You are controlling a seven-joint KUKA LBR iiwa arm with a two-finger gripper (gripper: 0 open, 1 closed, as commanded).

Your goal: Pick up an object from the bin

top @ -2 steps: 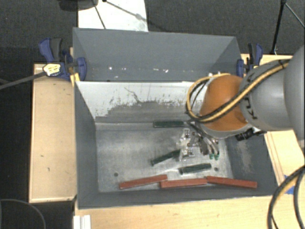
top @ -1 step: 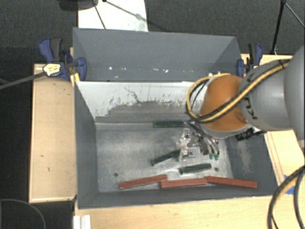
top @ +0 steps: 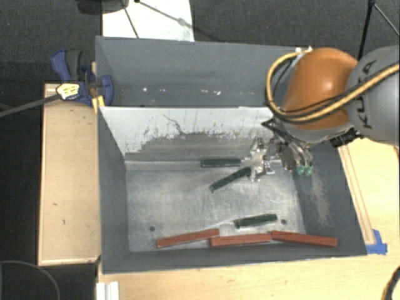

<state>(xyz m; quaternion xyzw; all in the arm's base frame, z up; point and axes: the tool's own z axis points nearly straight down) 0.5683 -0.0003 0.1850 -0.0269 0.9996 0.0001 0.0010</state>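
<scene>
My gripper (top: 261, 162) is low inside the grey metal bin (top: 156, 195), close to the foot of its back wall. I can't tell whether it is spread or closed, because the metal parts overlap.

A dark green thin flat stick (top: 229, 179) lies diagonally with its upper end right at my gripper; I can't tell if it is gripped.

A second dark green stick (top: 220, 162) lies level, just to the view's left of my gripper.

A third dark green stick (top: 255, 220) lies toward the front, well apart from me.

Farthest out, three red-brown flat sticks (top: 240, 240) lie roughly end to end along the front wall.
</scene>
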